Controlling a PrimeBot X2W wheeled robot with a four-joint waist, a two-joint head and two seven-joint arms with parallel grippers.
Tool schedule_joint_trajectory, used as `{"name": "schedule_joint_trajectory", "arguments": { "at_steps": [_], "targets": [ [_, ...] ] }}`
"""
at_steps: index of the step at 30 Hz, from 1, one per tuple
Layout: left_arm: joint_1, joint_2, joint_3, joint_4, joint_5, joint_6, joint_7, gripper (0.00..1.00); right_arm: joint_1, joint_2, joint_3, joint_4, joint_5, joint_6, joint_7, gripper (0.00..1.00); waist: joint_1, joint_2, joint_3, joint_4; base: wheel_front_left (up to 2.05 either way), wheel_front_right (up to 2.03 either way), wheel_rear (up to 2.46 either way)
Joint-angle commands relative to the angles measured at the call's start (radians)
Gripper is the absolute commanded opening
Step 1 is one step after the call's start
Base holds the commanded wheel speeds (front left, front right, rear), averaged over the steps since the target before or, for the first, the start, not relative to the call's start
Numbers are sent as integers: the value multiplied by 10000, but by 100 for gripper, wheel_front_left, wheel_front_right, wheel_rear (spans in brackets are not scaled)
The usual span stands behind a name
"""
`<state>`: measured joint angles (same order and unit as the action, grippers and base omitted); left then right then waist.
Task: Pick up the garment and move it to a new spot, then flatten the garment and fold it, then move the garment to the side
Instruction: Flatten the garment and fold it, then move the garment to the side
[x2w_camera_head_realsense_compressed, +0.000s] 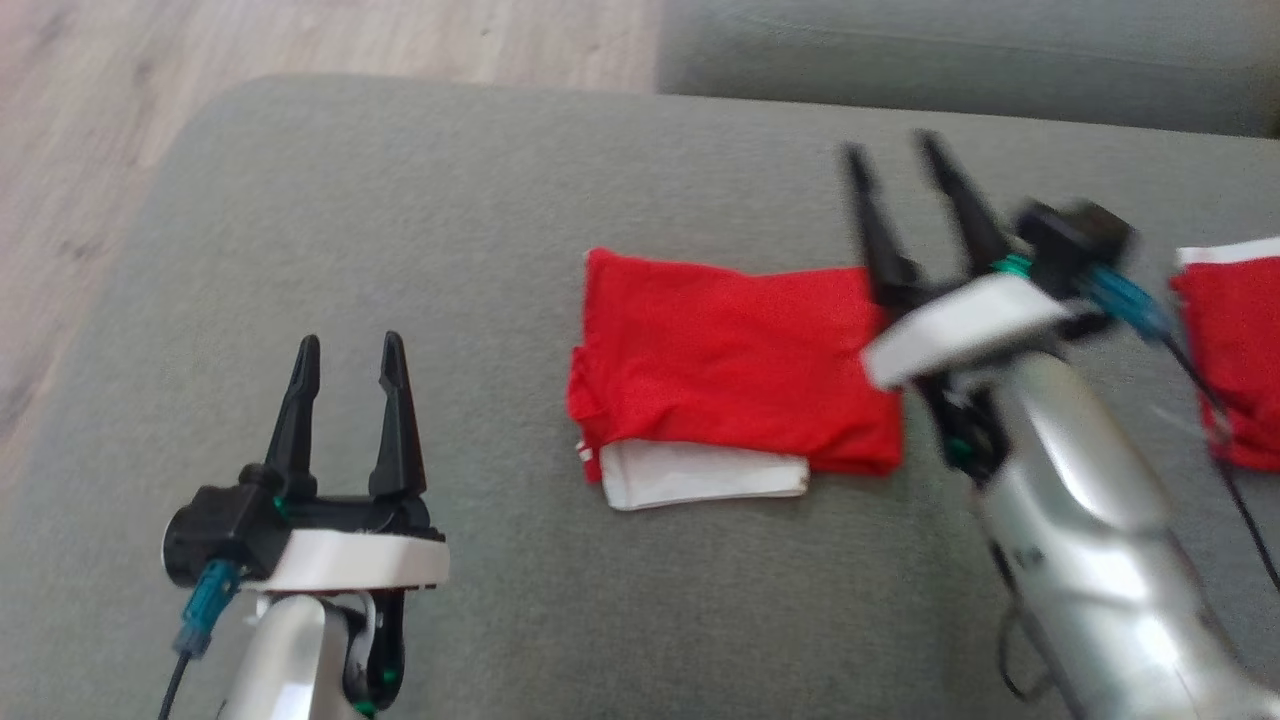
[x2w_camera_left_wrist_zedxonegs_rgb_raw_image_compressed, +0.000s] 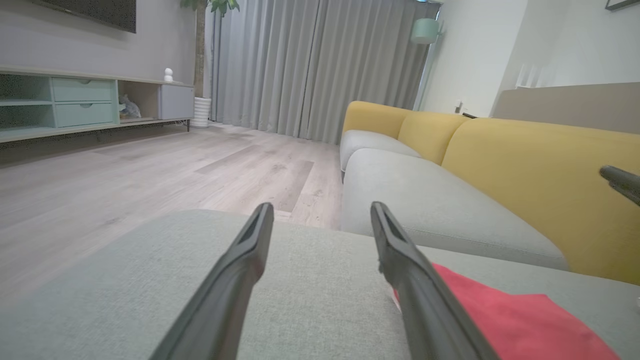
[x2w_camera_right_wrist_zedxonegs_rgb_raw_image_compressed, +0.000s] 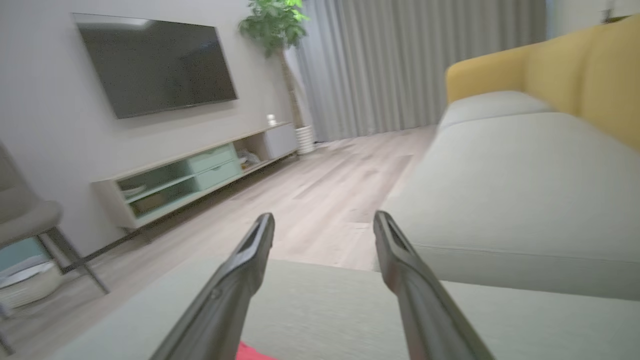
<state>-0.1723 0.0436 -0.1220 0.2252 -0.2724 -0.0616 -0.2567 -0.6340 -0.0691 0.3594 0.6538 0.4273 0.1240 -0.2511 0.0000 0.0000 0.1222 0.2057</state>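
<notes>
Your garment (x2w_camera_head_realsense_compressed: 735, 365) lies folded at the cushion's (x2w_camera_head_realsense_compressed: 400, 200) centre; I'd judge only the move aside is left. Left gripper (x2w_camera_head_realsense_compressed: 350, 343) at eight o'clock and right gripper (x2w_camera_head_realsense_compressed: 890, 147), blurred, apparently by its three o'clock edge, both gape empty.
</notes>
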Motion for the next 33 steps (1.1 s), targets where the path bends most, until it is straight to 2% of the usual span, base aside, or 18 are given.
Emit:
{"name": "schedule_joint_trajectory", "arguments": {
  "at_steps": [1, 5, 10, 18, 33],
  "targets": [
    [-99, 66, 386, -364, 31, 5, -51, 100, 586, 189, -523, -582, -611, 67, -104, 100, 0, 0, -206, -318, 0, 0, 0],
    [75, 66, 445, -414, -12, 15, -51, 100, 2090, 189, -2362, -1852, -2130, 67, -105, 100, 0, 0, -385, -679, 0, 0, 0],
    [354, 66, 580, -393, -9, 54, -51, 100, 3703, 189, -3350, -3143, -2798, 67, -105, 100, 0, 0, -489, -1080, 0, 0, 0],
    [672, 66, 780, -173, -40, 82, -51, 100, 5055, 189, -3571, -3818, -2546, 67, -106, 100, 0, 0, -492, -1377, 0, 0, 0],
    [390, 66, 571, -234, -99, 62, -51, 100, 4922, 189, -3587, -3972, -2701, 67, -106, 100, 0, 0, -136, -1180, 0, 0, 0]
  ]
}}
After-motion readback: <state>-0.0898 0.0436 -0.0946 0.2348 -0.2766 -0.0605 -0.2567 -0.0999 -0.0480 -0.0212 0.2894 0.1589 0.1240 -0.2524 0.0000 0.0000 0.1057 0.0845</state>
